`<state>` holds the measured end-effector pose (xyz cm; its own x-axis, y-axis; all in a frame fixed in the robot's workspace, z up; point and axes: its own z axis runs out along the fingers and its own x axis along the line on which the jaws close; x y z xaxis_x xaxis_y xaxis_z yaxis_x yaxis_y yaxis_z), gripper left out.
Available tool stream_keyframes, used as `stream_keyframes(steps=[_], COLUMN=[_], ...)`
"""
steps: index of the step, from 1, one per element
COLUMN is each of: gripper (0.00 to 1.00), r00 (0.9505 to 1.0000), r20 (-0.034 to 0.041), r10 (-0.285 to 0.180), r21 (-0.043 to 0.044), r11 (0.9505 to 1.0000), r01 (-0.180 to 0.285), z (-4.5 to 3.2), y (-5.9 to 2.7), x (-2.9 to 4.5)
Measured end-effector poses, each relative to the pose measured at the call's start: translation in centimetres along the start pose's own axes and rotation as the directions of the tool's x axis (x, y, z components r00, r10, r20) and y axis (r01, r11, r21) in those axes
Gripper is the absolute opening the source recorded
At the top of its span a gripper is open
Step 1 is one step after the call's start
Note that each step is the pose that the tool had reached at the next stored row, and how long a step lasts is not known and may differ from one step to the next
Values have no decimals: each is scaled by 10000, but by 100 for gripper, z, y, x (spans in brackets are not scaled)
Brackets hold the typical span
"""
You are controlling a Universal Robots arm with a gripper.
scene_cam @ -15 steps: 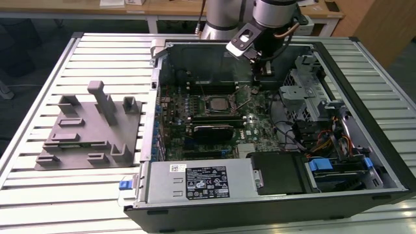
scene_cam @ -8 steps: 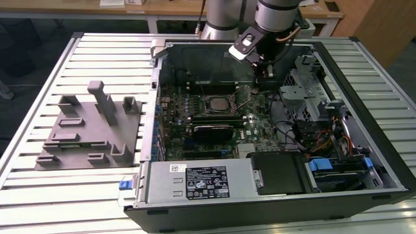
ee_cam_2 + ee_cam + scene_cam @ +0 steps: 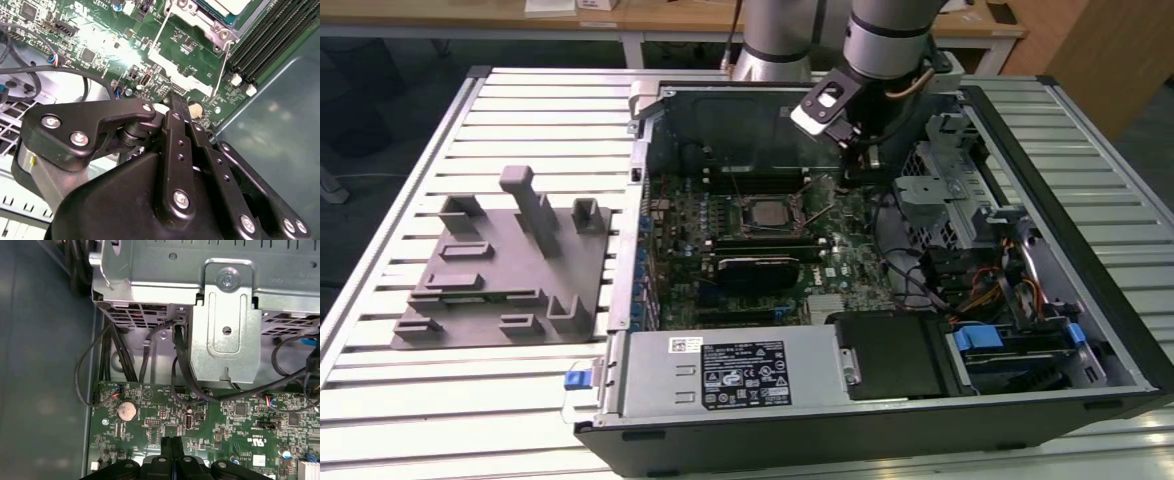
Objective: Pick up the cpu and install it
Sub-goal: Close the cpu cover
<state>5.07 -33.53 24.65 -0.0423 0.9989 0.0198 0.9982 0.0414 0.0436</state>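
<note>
Now the gripper [image 3: 858,175] hangs low over the motherboard [image 3: 841,265] inside the open computer case [image 3: 854,440]. In the first wrist view its fingers [image 3: 167,446] are pressed together with nothing between them. The cpu [image 3: 766,213] lies in the socket [image 3: 215,30], apart from the gripper, toward the exterior view's left.

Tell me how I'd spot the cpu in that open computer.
Look into the open computer case on the slatted table and find the green circuit board on its floor. Near the board's middle is a square metal frame; the cpu is the flat silver-grey square inside it, plain and shiny beside long black slots.
</note>
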Motion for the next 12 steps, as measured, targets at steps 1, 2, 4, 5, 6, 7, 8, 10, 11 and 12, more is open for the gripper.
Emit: stream_keyframes(steps=[1, 2, 4, 5, 6, 7, 8, 10, 11, 12], gripper=[11, 11, 11, 11, 11, 11, 11, 11, 11, 11], r00=[10000, 10000, 10000, 10000, 10000, 10000, 10000, 10000, 10000, 10000], r20=[0, 0, 1, 2, 2, 2, 2, 0, -2, -1], r10=[0, 0, 0, 0, -1, 0, -1, -1, 0, -1], r21=[4, 6, 9, 9, 10, 10, 9, 9, 8, 9], r11=[10000, 10000, 10000, 10000, 10000, 10000, 10000, 10000, 10000, 10000], r01=[0, 0, 0, 0, 1, 0, 1, 1, 0, 1], z=[19, 34, 45, 45, 45, 45, 45, 46, 45, 45], y=[0, 1, 0, 0, 0, 0, 0, -4, -12, -23], x=[0, -1, -1, -1, -1, -1, -1, -1, -1, 0])
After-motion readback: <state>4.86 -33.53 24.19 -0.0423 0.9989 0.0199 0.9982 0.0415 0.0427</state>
